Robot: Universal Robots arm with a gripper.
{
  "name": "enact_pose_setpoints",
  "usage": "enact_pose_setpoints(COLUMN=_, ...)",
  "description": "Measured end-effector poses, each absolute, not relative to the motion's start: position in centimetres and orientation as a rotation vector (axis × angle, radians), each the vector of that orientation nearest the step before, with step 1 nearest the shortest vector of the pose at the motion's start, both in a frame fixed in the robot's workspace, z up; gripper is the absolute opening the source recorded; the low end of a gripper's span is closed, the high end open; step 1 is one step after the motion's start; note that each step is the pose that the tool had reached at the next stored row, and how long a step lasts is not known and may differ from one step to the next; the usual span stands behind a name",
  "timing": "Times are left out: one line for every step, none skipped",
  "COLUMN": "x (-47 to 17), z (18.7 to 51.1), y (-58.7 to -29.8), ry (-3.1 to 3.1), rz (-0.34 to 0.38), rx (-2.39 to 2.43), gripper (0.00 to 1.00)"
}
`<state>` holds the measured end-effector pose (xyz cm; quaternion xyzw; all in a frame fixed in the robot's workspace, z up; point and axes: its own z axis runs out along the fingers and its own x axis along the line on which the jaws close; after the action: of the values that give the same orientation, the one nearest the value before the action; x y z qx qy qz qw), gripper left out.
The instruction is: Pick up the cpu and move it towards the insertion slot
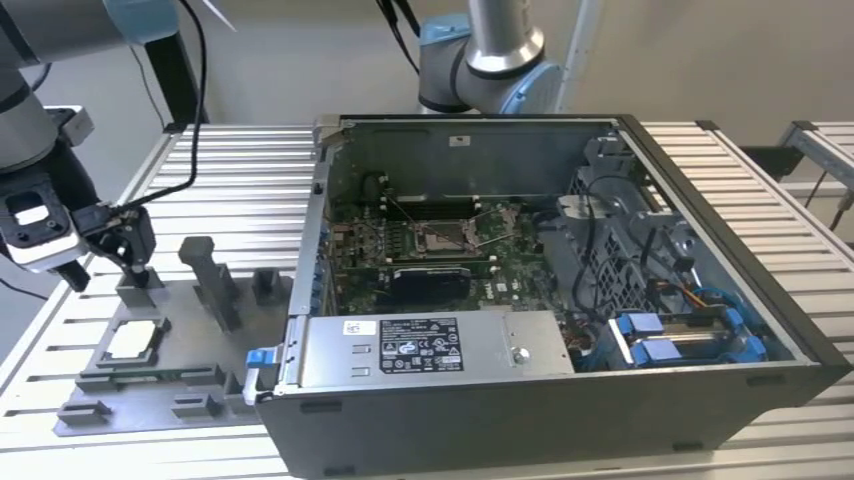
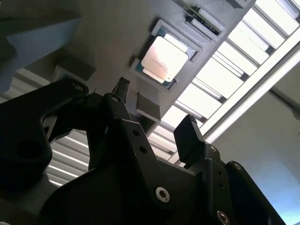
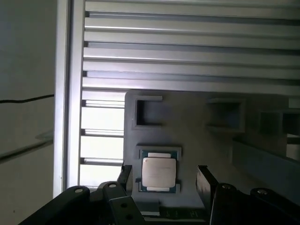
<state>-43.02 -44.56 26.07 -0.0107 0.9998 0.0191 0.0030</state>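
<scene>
A slatted metal table [image 1: 227, 170] carries an open computer case [image 1: 534, 425] with the insertion slot [image 1: 447, 237] at mid-frame. Lower left in the exterior view sits a grey tray [image 1: 83, 380], and the cpu [image 1: 134, 340] lies flat, sunk into it. The gripper [image 1: 104, 268] hangs above the tray, jaws spread wide and empty; because the cpu is thin and recessed, an off-centre descent would likely strike the tray or tip the cpu.
</scene>
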Motion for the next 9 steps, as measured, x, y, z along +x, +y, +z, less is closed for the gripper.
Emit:
enact_pose_setpoints(x=-43.03, z=25.93, y=-44.57, ry=3.135, rz=0.06, rx=-0.033, gripper=1.0)
enact_pose_setpoints(x=-43.03, z=25.77, y=-44.57, ry=3.135, rz=0.059, rx=-0.034, gripper=1.0)
enact_pose_setpoints(x=-43.03, z=25.62, y=-44.57, ry=3.135, rz=0.059, rx=-0.034, gripper=1.0)
enact_pose_setpoints(x=-43.03, z=25.48, y=-44.6, ry=3.135, rz=0.059, rx=-0.033, gripper=1.0)
enact_pose_setpoints(x=-43.04, z=25.41, y=-44.61, ry=3.135, rz=0.058, rx=-0.034, gripper=1.0)
enact_pose_setpoints(x=-43.04, z=25.42, y=-44.61, ry=3.135, rz=0.058, rx=-0.033, gripper=1.0)
enact_pose_setpoints(x=-43.04, z=25.42, y=-44.61, ry=3.135, rz=0.058, rx=-0.033, gripper=1.0)
enact_pose_setpoints(x=-43.04, z=25.42, y=-44.61, ry=3.135, rz=0.058, rx=-0.033, gripper=1.0)
enact_pose_setpoints(x=-43.04, z=25.42, y=-44.62, ry=3.135, rz=0.058, rx=-0.034, gripper=1.0)
